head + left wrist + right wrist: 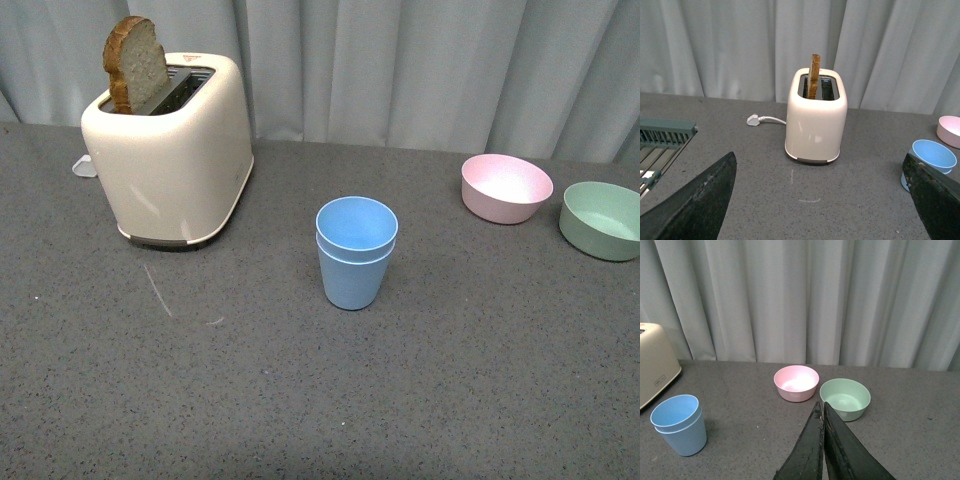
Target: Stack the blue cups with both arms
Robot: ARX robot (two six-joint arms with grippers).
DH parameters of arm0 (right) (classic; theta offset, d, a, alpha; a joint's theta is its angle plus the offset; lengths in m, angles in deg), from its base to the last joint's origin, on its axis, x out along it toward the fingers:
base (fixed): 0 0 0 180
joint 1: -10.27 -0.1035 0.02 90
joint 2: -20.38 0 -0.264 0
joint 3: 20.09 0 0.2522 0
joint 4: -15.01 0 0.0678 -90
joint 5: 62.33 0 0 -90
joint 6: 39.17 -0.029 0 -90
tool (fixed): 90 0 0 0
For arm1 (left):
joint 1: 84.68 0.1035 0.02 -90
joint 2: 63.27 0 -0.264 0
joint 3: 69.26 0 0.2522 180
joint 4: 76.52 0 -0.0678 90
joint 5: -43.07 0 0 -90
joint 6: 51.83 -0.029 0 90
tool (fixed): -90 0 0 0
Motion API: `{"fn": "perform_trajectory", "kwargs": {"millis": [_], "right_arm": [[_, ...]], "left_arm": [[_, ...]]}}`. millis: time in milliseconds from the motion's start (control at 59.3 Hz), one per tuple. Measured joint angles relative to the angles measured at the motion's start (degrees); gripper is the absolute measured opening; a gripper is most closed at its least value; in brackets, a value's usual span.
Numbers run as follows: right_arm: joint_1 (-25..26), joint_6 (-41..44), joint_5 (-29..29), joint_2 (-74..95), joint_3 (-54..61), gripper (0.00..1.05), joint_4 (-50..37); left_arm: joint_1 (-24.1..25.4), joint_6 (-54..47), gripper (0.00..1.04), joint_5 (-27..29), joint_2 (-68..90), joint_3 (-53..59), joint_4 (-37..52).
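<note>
The two cups (356, 252) stand nested, one seated inside the other, upright on the grey table (300, 400). The upper rim sits just above the lower rim. The stack stands between the toaster (170, 150) and the pink bowl (506, 187), apart from both.

Left hand (822, 200): fingers spread wide apart, holding nothing. One finger (695, 205) shows at one edge of the left wrist view, the other at the opposite edge. The toaster stands ahead of this hand, beyond the gap between the fingers. The cups lie ahead and off to the right-finger side, near that finger but not touching it. A white plug (754, 120) lies on the table beside the toaster, and a green rack (662, 137) shows off to the same side.

Right hand (823, 407): fingers pressed together, holding nothing. The pink bowl and the green bowl (845, 398) stand side by side just ahead of its tips, close together. The cups stand well off to the hand's left, near the toaster's corner.

A slice of bread (135, 62) stands upright in a toaster slot. Neither hand appears in the front view.
</note>
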Motion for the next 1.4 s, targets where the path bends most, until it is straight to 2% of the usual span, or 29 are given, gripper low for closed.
{"fn": "perform_trajectory", "kwargs": {"millis": [438, 556, 725, 876, 1230, 1399], "right_arm": [[0.0, 0.0, 0.0, -9.5, 0.0, 0.01, 9.4], [0.0, 0.0, -0.2, -17.2, 0.0, 0.01, 19.0], [0.0, 0.1, -0.2, -19.2, 0.0, 0.02, 19.4], [0.0, 0.1, -0.2, -19.2, 0.0, 0.27, 19.5], [0.0, 0.0, -0.2, -19.2, 0.0, 0.96, 19.5], [0.0, 0.0, -0.2, -19.2, 0.0, 0.95, 19.5]], "left_arm": [[0.0, 0.0, 0.98, 0.0, 0.0, 0.0, 0.0], [0.0, 0.0, 0.98, 0.1, 0.0, 0.0, 0.0], [0.0, 0.0, 0.98, 0.0, 0.0, 0.0, 0.0], [0.0, 0.0, 0.98, 0.0, 0.0, 0.0, 0.0], [0.0, 0.0, 0.98, 0.0, 0.0, 0.0, 0.0], [0.0, 0.0, 0.98, 0.0, 0.0, 0.0, 0.0]]}}
